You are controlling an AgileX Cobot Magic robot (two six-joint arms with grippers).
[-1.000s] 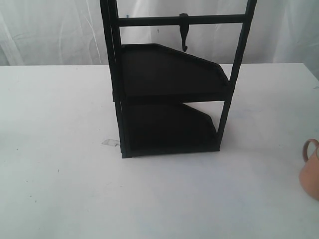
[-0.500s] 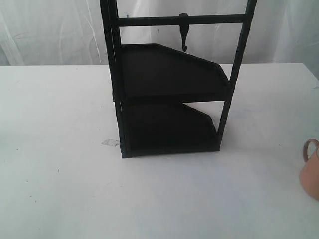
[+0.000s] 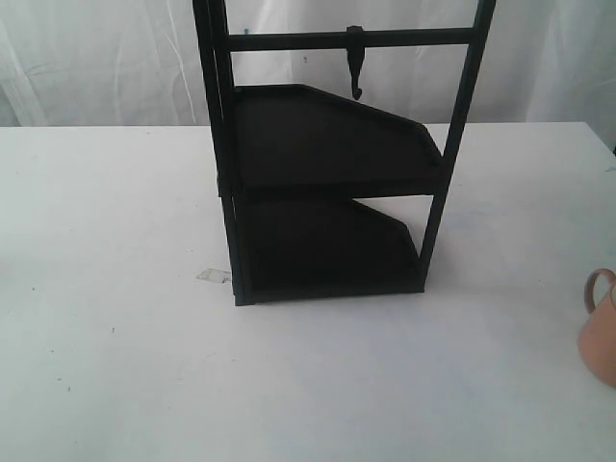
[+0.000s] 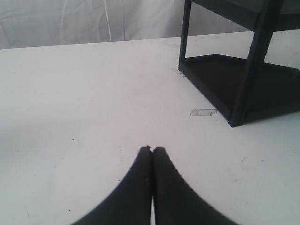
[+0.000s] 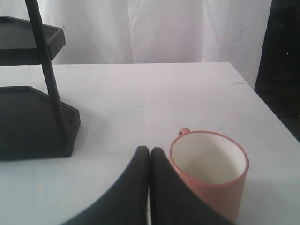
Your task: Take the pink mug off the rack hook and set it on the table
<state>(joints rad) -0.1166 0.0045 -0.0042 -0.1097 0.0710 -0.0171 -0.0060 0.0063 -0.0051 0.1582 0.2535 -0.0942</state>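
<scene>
The pink mug (image 3: pixel 602 327) stands upright on the white table (image 3: pixel 115 289) at the far right edge of the exterior view, handle toward the rack. In the right wrist view the pink mug (image 5: pixel 213 176) sits just beside my right gripper (image 5: pixel 149 150), which is shut and empty. The rack hook (image 3: pixel 355 65) hangs bare from the crossbar of the black rack (image 3: pixel 327 154). My left gripper (image 4: pixel 152 150) is shut with nothing in it, well above bare table (image 4: pixel 84 93) in front of the rack (image 4: pixel 243 79). Neither gripper shows in the exterior view.
The two-shelf black rack stands mid-table with both shelves bare. A small scrap of clear tape (image 4: pixel 203 112) lies by its front left foot. The table's right edge (image 5: pixel 262 103) runs close to the mug. White curtain hangs behind.
</scene>
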